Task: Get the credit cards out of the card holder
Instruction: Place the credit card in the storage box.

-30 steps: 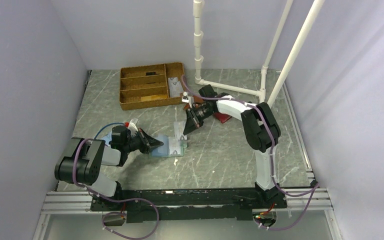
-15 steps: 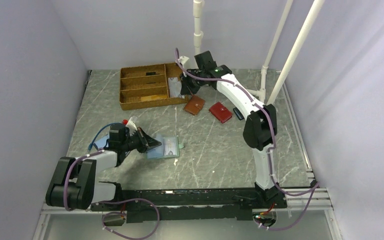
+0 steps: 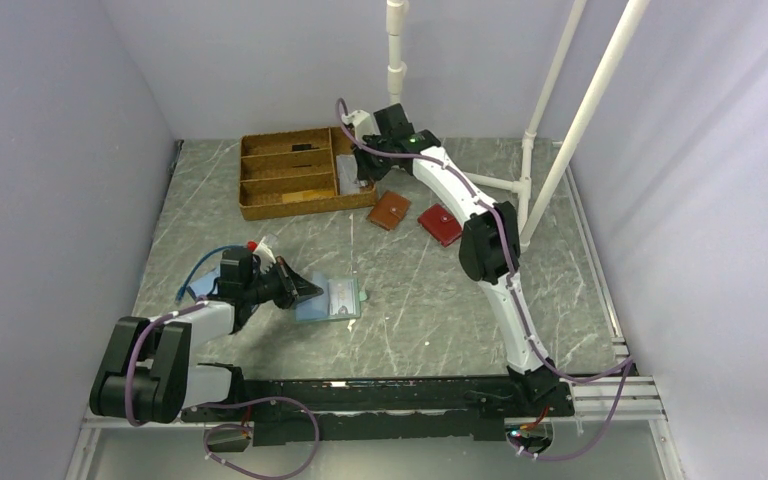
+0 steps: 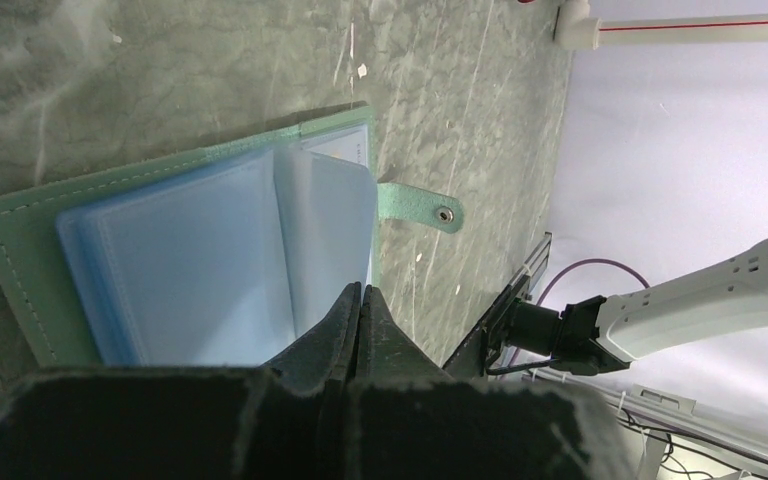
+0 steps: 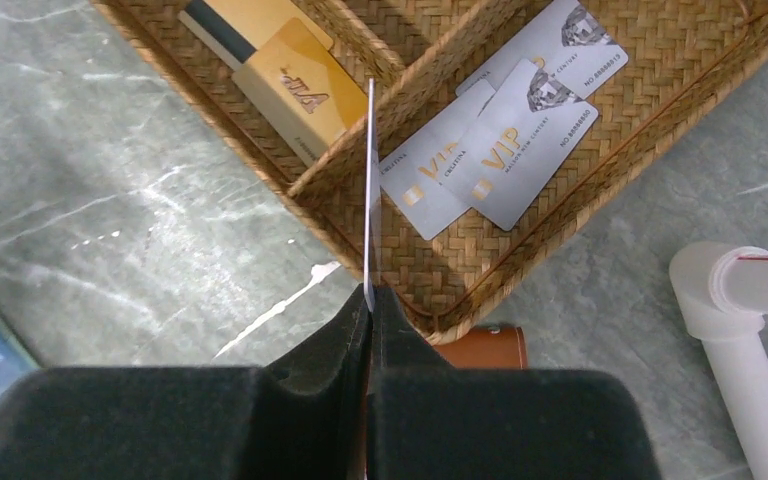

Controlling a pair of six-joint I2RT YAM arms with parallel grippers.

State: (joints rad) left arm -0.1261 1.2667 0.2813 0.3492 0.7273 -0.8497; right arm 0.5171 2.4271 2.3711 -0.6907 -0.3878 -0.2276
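Right end effector (image 5: 368,296) now over tray (image 5: 430,290), pinching card (image 5: 370,180) edge-on; left end effector (image 4: 360,292) closed.

Both arms share one build of white tube links joined by bulky black housings: the left arm (image 3: 160,350) and the right arm (image 3: 440,180). Purple cables (image 3: 315,438) loop from the black base rail (image 3: 390,405). The fingers (image 4: 320,330) are matte black wedges.

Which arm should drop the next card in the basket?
Right. The right gripper pinches a card edge-on over the basket where grey cards lie; the left gripper is shut on the card holder.
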